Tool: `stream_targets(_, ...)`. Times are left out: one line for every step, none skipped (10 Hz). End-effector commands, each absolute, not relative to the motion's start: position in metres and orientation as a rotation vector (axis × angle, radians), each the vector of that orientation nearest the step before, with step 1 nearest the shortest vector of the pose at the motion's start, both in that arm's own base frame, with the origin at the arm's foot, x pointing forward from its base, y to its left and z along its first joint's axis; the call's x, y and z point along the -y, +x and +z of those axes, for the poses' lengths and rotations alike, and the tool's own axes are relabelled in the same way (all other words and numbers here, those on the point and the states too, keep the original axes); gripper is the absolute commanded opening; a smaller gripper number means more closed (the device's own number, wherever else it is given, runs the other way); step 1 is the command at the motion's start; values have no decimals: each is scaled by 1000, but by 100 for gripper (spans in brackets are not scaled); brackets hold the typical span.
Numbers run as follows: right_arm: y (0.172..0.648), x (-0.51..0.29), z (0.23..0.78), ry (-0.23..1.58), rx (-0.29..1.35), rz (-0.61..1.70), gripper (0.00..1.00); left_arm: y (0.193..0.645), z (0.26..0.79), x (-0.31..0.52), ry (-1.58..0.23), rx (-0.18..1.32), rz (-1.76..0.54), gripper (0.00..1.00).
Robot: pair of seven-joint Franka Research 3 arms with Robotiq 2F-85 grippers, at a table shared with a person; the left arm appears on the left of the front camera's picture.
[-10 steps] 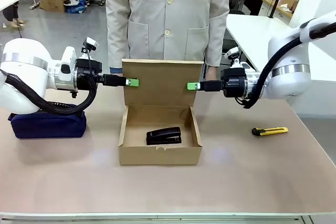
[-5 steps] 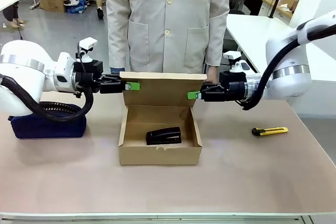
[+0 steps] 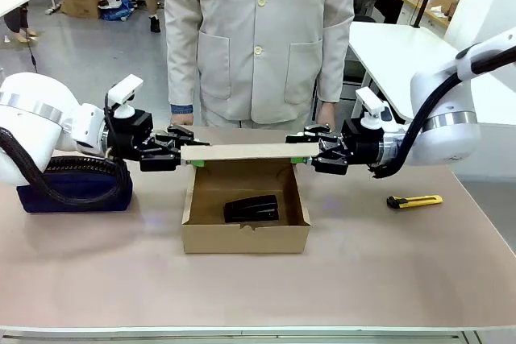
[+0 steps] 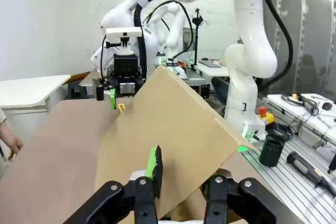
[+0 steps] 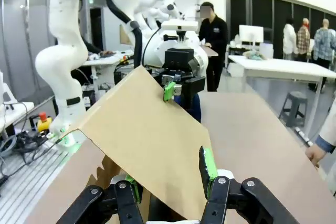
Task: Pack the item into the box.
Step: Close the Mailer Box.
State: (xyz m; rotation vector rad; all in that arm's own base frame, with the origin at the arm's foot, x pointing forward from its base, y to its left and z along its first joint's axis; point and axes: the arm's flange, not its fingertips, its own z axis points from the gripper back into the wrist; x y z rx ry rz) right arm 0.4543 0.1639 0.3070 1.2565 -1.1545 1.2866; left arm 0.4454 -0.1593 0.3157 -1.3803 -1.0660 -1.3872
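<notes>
The brown cardboard box (image 3: 246, 235) sits open at mid-table, and the item, a small black stapler (image 3: 251, 209), lies flat inside it. Its hinged lid flap (image 3: 238, 151) slants up and forward from the back of the box and appears edge-on. My left gripper (image 3: 187, 159) is shut on the flap's left edge, and my right gripper (image 3: 300, 156) is shut on its right edge. In the left wrist view the lid flap (image 4: 168, 124) runs between my left gripper's (image 4: 184, 174) fingers. The right wrist view has the lid flap (image 5: 142, 129) between my right gripper's (image 5: 170, 179) fingers.
A person in a beige coat (image 3: 258, 38) stands close behind the box at the table's far edge. A navy pouch (image 3: 72, 183) lies under my left arm. A yellow utility knife (image 3: 414, 201) lies to the right of the box.
The lid flap has swung from upright forward to a slant over the box. Both grippers have turned with it, still holding its side edges.
</notes>
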Motion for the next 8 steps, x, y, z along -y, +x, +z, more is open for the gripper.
stream_targets(440,-163,299,1245,1216,1324,57,442,307,159,-1316,1087,-1448,41)
stream_targets(433,-160,295,1247,1200,1333,57,442,302,165,-1310,1087,-1442,41)
stream_targets(427,-158,291,1241,1187,1339,57,442,299,164,-1287,1090,-1428,41)
stream_targets(424,-152,288,1252,1197,1336,57,443,297,163,-1291,1089,-1419,41)
stream_targets(423,-148,289,1278,1222,1334,57,444,297,162,-1297,1087,-1416,41)
stream_targets(422,-148,291,1277,1221,1344,57,444,299,162,-1288,1076,-1417,80)
stream_targets(423,-149,292,1285,1203,1351,90,444,300,163,-1285,1063,-1424,98)
stream_targets(424,-150,292,1280,1186,1359,100,443,301,161,-1275,1062,-1428,100)
